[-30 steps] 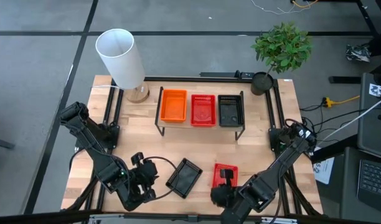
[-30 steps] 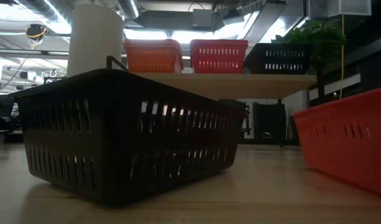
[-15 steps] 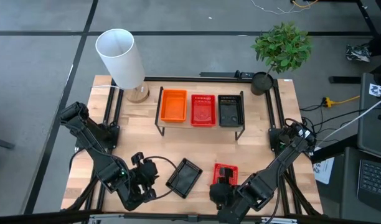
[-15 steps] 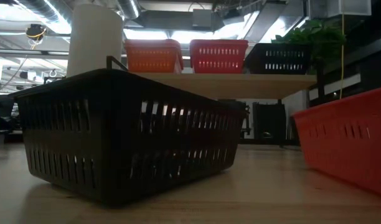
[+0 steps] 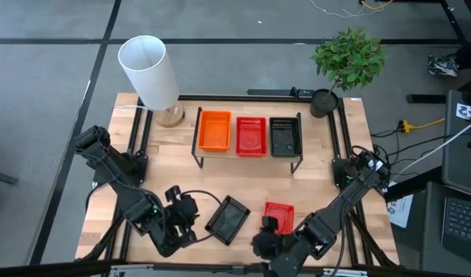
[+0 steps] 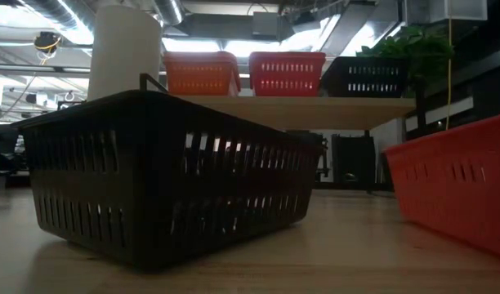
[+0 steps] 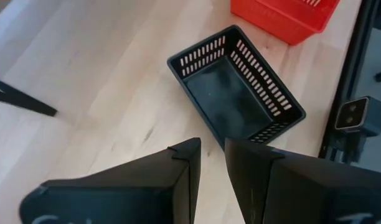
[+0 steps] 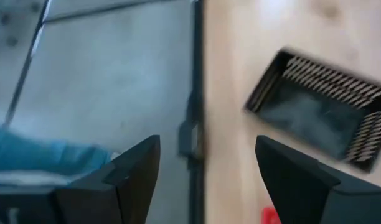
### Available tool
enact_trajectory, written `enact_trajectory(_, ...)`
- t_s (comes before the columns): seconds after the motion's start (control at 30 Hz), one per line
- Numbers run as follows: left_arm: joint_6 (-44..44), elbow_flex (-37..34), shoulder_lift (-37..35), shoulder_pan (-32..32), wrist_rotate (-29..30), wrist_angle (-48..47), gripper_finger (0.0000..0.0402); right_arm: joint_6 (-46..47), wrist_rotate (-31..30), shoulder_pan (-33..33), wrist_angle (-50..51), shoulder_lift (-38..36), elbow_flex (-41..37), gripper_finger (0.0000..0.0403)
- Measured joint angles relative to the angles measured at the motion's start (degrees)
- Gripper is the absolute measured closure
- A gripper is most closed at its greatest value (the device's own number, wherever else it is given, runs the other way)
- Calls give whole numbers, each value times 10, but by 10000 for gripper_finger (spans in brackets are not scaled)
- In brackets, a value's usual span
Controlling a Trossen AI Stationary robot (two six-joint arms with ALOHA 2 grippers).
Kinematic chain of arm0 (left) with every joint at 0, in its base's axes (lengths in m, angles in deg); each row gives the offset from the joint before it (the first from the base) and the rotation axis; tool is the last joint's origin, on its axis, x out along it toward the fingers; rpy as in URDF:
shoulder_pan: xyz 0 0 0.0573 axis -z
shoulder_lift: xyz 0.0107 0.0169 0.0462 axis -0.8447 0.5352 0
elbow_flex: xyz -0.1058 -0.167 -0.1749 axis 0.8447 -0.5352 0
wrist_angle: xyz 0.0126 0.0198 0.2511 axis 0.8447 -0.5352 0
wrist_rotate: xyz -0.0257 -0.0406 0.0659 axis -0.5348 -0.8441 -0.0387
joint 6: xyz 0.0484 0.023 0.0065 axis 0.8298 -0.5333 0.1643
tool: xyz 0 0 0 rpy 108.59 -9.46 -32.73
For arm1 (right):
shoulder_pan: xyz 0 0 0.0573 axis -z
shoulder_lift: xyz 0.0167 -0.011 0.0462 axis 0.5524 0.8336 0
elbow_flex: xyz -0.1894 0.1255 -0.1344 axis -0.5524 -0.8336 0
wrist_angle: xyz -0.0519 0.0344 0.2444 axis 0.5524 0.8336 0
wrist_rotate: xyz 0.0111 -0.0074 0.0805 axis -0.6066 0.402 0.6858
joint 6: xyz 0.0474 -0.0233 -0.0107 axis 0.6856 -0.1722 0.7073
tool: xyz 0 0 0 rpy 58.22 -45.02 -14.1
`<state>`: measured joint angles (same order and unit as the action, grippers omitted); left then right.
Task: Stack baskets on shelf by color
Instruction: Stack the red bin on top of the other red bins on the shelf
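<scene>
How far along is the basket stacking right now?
Done: orange, red and black baskets sit side by side on the shelf. In hand: nothing; the right gripper is open and empty at the table's front edge, the left gripper holds nothing either. Left: a loose black basket and a loose red basket on the table need shelving on their colours.

Shelf (image 5: 247,160) front bare; lamp (image 5: 151,73) aside
</scene>
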<state>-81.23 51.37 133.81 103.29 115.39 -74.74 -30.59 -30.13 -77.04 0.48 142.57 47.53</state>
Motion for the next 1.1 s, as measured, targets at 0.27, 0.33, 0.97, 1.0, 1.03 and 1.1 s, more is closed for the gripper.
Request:
enact_trajectory(0.27,11,0,0,-20,0,4,336,33,55,0,68,10,0,140)
enact_trajectory(0.33,11,0,0,-24,0,3,336,47,52,0,91,21,0,140)
enact_trajectory(0.97,40,0,0,-29,1,3,336,89,118,-3,190,140,0,140)
enact_trajectory(1.0,40,0,0,-29,1,3,336,104,118,-2,190,142,0,140)
enact_trajectory(1.03,40,0,0,-29,1,3,336,116,117,0,191,143,0,140)
enact_trajectory(1.1,40,0,0,-29,1,3,336,126,113,6,192,142,0,140)
